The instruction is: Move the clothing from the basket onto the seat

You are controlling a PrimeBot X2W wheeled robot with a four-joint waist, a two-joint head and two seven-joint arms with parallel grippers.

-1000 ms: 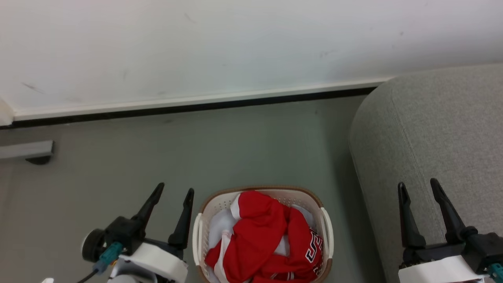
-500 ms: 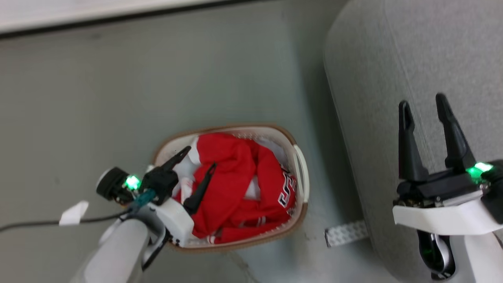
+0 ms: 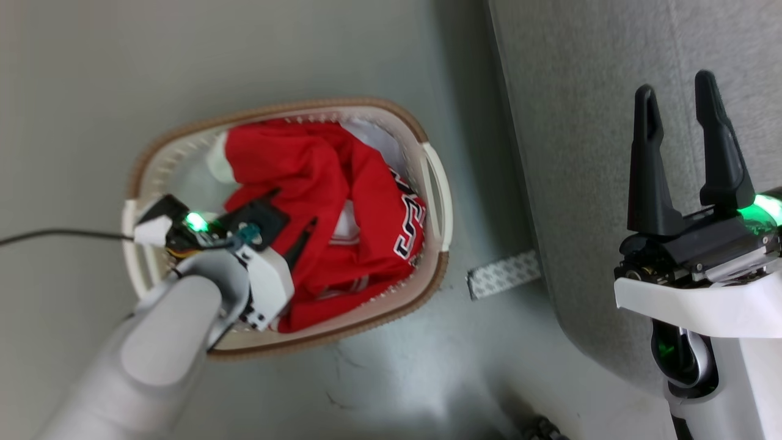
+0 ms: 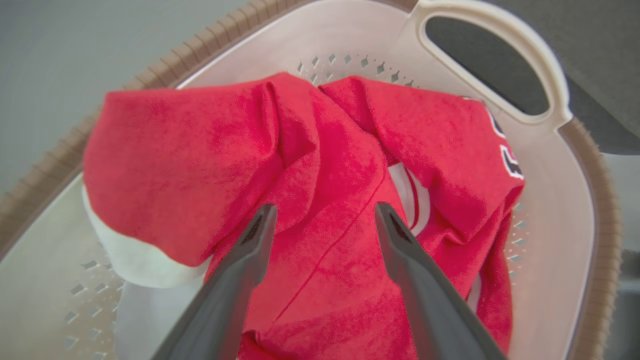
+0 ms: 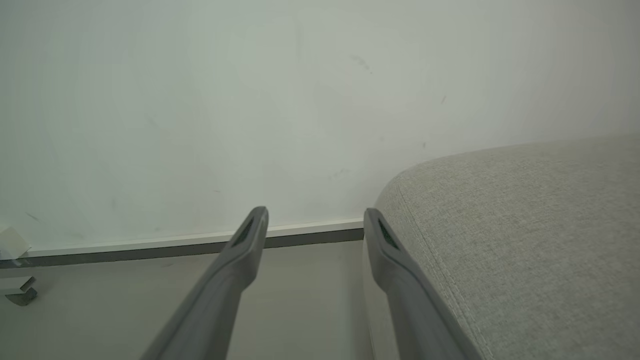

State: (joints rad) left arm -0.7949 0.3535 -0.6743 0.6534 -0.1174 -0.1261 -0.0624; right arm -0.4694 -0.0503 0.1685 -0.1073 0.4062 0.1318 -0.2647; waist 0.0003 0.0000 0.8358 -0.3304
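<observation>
Grey floor (image 5: 310, 300) meets a white wall (image 5: 300, 100) beside the seat (image 5: 525, 225)

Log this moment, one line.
left gripper: open over jersey in basket | right gripper: open near sofa | jersey: ungripped

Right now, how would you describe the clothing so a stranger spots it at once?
Beside the big grey sofa, an oval cream basket with a brown rim stands on the floor. The crumpled jersey inside is bright red with black-and-white lettering, unlike the plain white fabric beside it.
</observation>
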